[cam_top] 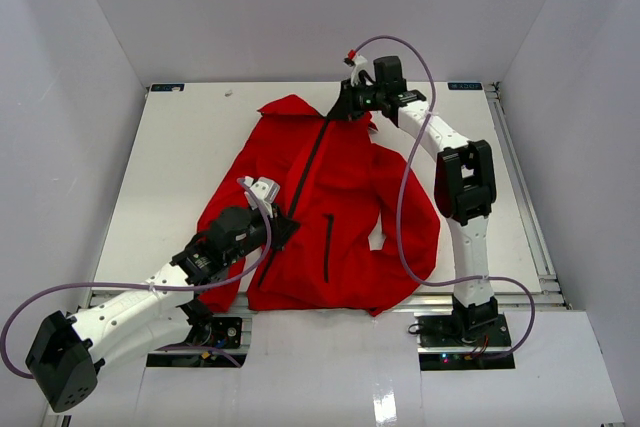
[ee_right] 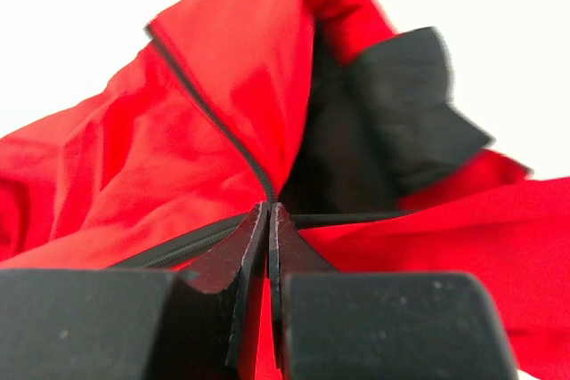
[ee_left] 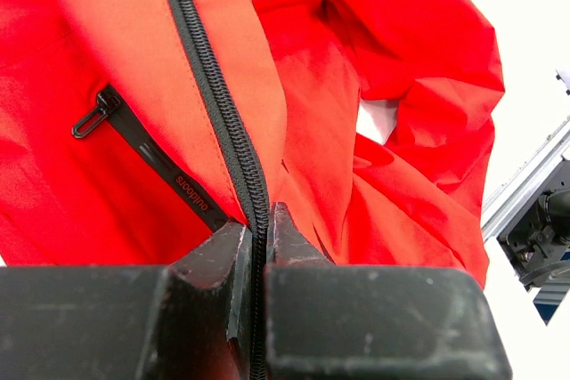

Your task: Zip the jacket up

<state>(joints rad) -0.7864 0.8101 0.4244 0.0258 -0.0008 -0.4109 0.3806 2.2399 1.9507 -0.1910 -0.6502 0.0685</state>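
Observation:
The red jacket (cam_top: 340, 207) lies front up on the white table (cam_top: 180, 167), collar at the far end. Its dark front zipper (cam_top: 305, 172) runs closed from the hem up toward the collar. My left gripper (cam_top: 277, 231) sits partway up the front, shut on the zipper tape (ee_left: 223, 113), which passes between the fingertips (ee_left: 287, 233). My right gripper (cam_top: 347, 107) is at the collar, jaws pressed together (ee_right: 269, 211) right where the two zipper halves (ee_right: 214, 122) part. The black lining (ee_right: 392, 131) shows beyond. What the right jaws pinch is hidden.
A dark pocket zip (cam_top: 328, 247) with a small pull (ee_left: 89, 120) lies beside the front zipper. A metal rail (cam_top: 525, 197) runs along the table's right edge. The right arm's purple cable (cam_top: 402, 217) hangs over the jacket's right sleeve. White walls enclose the table.

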